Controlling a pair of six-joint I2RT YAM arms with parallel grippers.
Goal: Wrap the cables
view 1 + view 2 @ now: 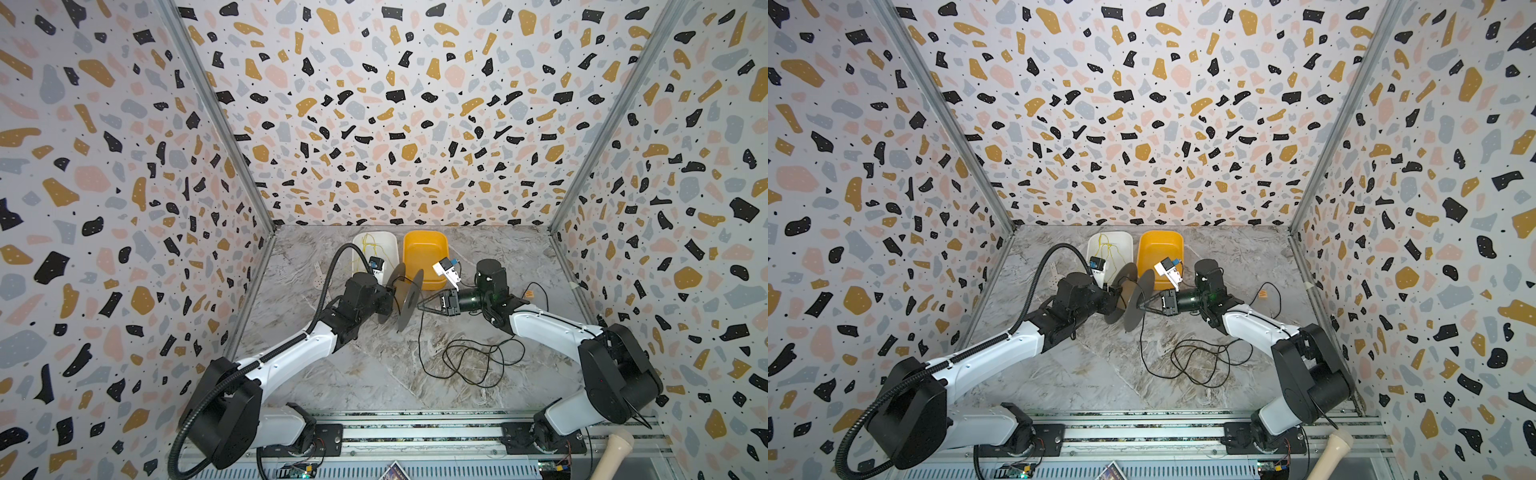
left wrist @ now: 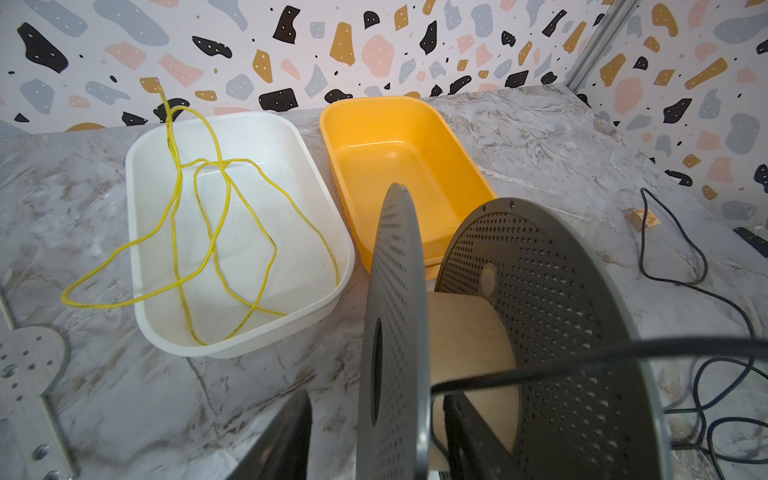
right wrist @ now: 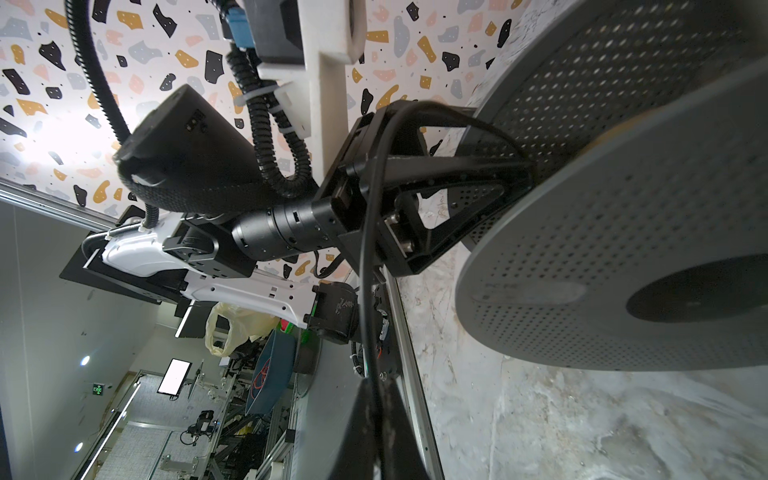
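Right pincer: closed on the black cord, at the spool.
Left pincer: jaws astride one flange; whether clamped, cannot tell.
Done: one strand across the cardboard core (otherwise bare).
Remaining: nearly all, by the look; cord lies in loose loops towards the right edge of the worktop.

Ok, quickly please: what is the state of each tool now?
Left tool: jaws on both sides of one flange of the gray spool; whether it grips cannot be told.
Right tool: closed on the black cable.
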